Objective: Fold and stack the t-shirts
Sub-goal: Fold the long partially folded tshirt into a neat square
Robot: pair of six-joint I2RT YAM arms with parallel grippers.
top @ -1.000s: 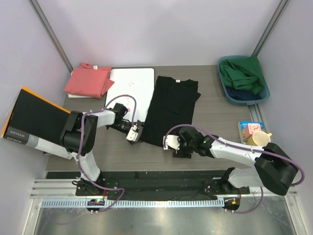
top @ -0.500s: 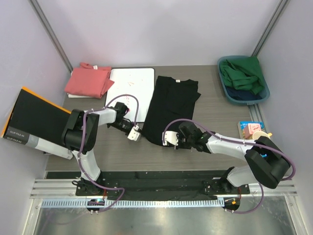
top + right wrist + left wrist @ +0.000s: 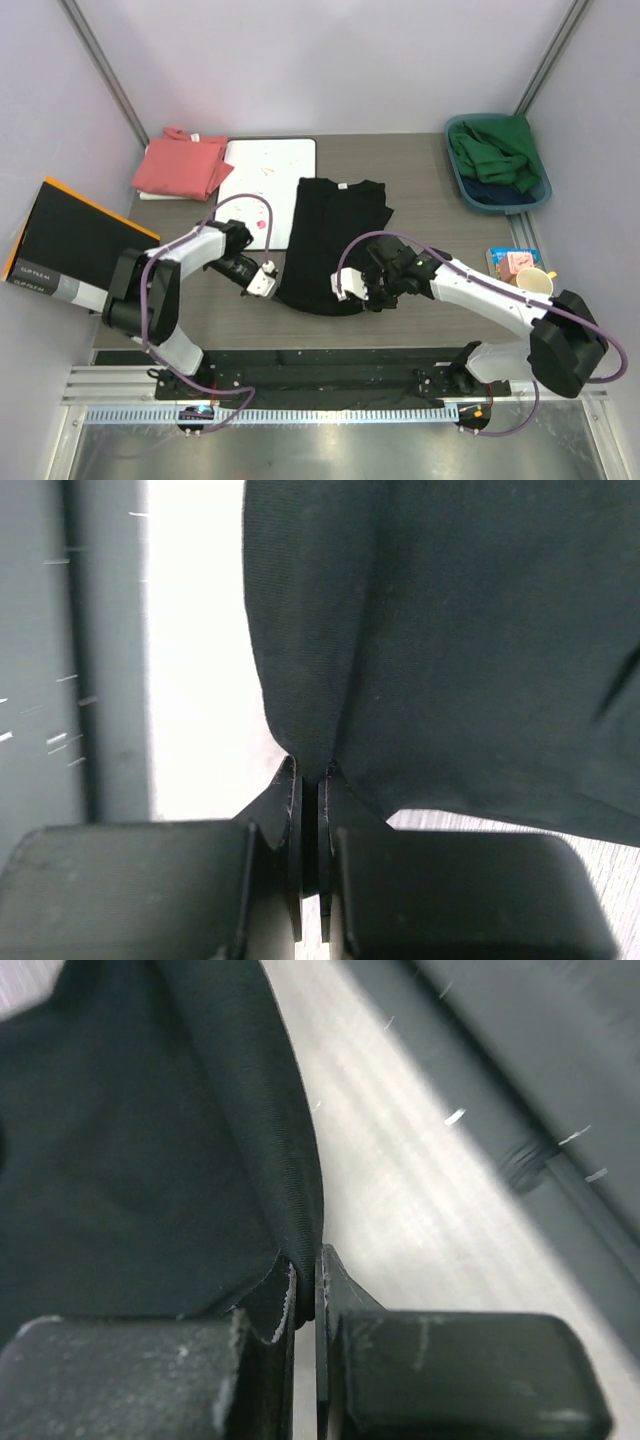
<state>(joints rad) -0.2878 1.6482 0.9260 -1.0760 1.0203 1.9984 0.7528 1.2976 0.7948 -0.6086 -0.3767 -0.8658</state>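
Note:
The black t-shirt [image 3: 332, 235] lies spread in the middle of the table, plain side up, collar toward the back. My left gripper [image 3: 272, 284] is shut on its near left hem corner; in the left wrist view the gripper [image 3: 307, 1272] pinches a fold of black cloth [image 3: 150, 1160]. My right gripper [image 3: 346, 291] is shut on the near right hem; the right wrist view shows the gripper [image 3: 309, 772] clamping the black cloth [image 3: 470, 630], which is raised off the table. The salmon-pink t-shirt [image 3: 182, 165] sits folded at the back left.
A white board [image 3: 268, 180] lies left of the black shirt, partly under it. A flat black box with an orange edge [image 3: 70, 245] leans at the far left. A teal basket [image 3: 540, 190] of green cloth stands back right. A cup [image 3: 533, 285] stands on a book at the right.
Both grippers have shut on the black shirt's near hem. The shirt has slid left and toward the near edge with them, its hem now stretching in a smooth curve between the two grippers.

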